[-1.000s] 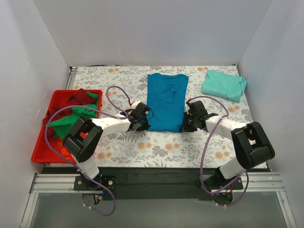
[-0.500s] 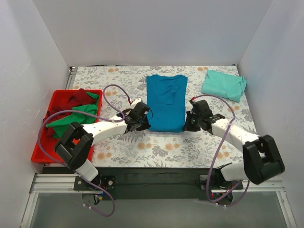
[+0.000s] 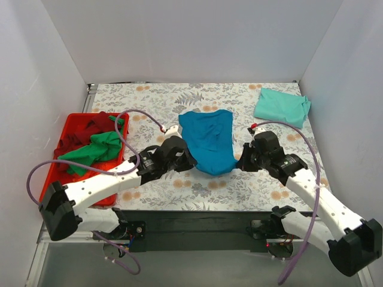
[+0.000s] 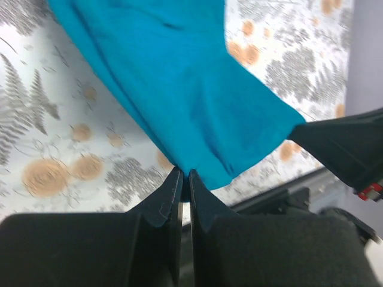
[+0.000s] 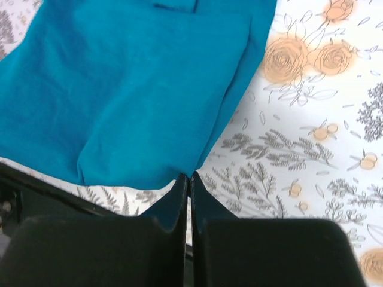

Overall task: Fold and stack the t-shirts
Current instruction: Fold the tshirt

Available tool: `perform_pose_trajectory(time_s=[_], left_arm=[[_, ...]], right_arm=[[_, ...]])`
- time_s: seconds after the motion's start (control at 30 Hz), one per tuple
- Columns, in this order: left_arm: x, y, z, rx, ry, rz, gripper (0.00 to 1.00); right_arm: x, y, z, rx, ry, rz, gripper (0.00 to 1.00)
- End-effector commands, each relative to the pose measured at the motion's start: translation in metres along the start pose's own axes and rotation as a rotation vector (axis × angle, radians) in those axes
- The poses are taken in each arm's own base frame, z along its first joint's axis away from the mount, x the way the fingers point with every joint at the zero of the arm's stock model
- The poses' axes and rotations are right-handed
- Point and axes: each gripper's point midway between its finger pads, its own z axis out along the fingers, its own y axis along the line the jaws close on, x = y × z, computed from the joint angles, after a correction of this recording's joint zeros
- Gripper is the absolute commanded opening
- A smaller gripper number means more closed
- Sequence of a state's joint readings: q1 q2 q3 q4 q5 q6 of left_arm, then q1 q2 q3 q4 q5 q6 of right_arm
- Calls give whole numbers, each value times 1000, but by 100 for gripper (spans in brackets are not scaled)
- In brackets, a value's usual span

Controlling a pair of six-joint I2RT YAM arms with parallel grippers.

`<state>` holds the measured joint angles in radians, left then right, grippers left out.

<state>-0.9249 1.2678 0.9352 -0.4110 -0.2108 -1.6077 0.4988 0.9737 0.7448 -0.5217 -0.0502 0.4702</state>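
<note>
Blue t-shirt (image 3: 208,140) hem shows pinched in wrist views; mint t-shirt (image 3: 281,107) only overhead.

Swallowed between the left claw's (image 4: 184,174) pressed fingertips, one hem corner of the blue t-shirt (image 4: 191,101); the other corner lost likewise inside the right claw (image 5: 189,176). Cropped ahead of both claws, the shirt's far end. Blurred to the right of the left claw, a dark shape (image 4: 344,143).

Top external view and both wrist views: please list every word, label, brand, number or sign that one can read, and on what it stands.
None: no view shows readable text.
The blue t-shirt, the mint t-shirt and the red tray are plain; the tablecloth carries only a flower print.
</note>
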Motion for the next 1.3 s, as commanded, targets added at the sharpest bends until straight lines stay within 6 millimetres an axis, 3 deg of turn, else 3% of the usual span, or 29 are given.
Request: perform_pose_trajectory(time_s=[0.0, 0.27, 0.4, 0.57, 0.77, 0.97, 1.13, 1.27], left_arm=[[5, -4, -25, 3, -16, -53, 0], [37, -17, -49, -9, 22, -95, 0], [36, -9, -53, -8, -6, -156, 0], [25, -11, -50, -3, -59, -169, 0], [6, -7, -33, 9, -57, -192, 0], [-30, -1, -21, 62, -88, -231, 0], [-42, 12, -5, 37, -69, -237, 0], [-51, 25, 9, 19, -67, -254, 0]], right_arm=[[-1, 10, -31, -14, -35, 13, 1], [-7, 23, -68, -52, -97, 37, 1], [-24, 23, -69, -20, -131, 23, 1], [-61, 28, -74, 16, -225, 0, 1], [-87, 36, -52, 29, -240, -21, 1], [-112, 44, -30, 46, -249, -35, 1], [-138, 48, -18, 68, -270, -57, 1], [-152, 42, 4, 99, -252, -64, 1]])
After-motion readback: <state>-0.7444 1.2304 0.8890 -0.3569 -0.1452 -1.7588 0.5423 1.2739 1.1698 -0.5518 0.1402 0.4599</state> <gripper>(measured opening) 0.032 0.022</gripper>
